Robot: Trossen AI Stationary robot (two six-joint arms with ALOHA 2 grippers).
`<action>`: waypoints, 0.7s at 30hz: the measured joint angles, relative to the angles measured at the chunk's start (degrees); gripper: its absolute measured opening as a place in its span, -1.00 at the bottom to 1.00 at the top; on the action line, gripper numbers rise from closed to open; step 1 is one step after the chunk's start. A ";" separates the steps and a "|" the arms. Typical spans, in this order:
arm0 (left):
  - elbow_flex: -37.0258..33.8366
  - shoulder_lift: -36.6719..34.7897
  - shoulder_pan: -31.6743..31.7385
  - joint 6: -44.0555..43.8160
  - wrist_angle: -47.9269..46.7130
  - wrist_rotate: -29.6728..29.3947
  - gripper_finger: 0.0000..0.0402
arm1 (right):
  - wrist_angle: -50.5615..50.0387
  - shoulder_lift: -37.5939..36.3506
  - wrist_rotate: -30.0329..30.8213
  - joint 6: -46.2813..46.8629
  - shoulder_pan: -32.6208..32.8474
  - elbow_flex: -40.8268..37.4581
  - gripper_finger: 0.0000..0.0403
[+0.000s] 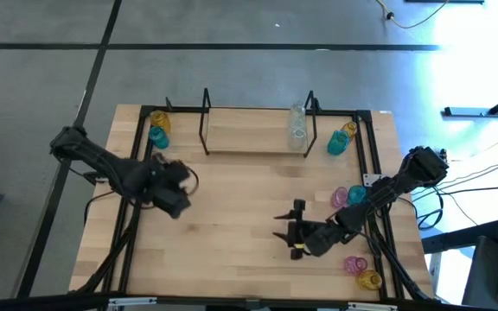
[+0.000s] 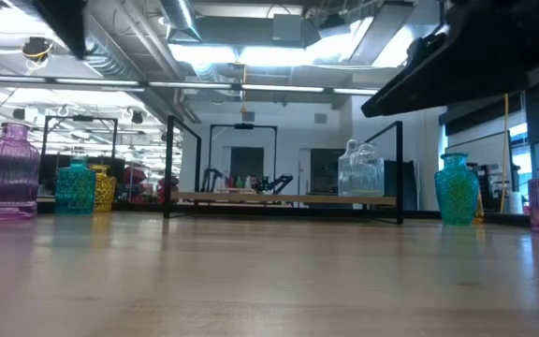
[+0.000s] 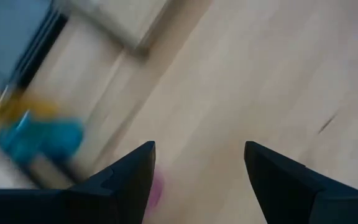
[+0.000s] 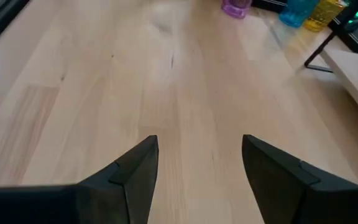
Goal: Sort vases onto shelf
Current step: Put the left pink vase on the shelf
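The shelf (image 1: 249, 131) stands at the table's far middle, and clear vases (image 1: 297, 123) stand on its right end. Yellow (image 1: 160, 119) and teal (image 1: 157, 136) vases stand on the table left of it. Another yellow (image 1: 348, 130) and teal (image 1: 336, 145) pair stand to its right. Pink (image 1: 340, 197) and teal (image 1: 358, 193) vases stand at the right edge. Pink (image 1: 355, 263) and yellow (image 1: 369, 279) vases stand at the near right. My left gripper (image 1: 178, 206) is raised over the table's left half, open and holding nothing. My right gripper (image 1: 289, 226) is open over bare wood at centre right.
Black frame bars (image 1: 137, 173) run along the tabletop's left and right sides. Bare wood (image 1: 232, 225) lies between the two grippers and in front of the shelf. In the low view a pink vase (image 2: 7, 173) stands beside the left teal and yellow ones.
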 joint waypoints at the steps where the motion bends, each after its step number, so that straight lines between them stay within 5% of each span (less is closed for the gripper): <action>1: 1.26 -0.03 0.61 -1.51 -3.16 2.46 0.20 | 0.37 0.00 -0.01 0.54 -0.04 -0.14 0.10; 5: 2.80 -2.39 2.97 1.55 -2.31 9.72 0.20 | 0.17 0.00 0.05 0.95 -0.14 -0.19 0.10; 16: -2.33 -12.68 13.38 2.02 -3.25 9.65 0.20 | -1.61 0.00 -0.01 1.92 -0.02 -0.21 0.10; 21: -7.16 -12.98 17.01 3.15 -3.07 14.13 0.20 | -1.59 0.00 1.15 1.96 -0.02 -0.21 0.10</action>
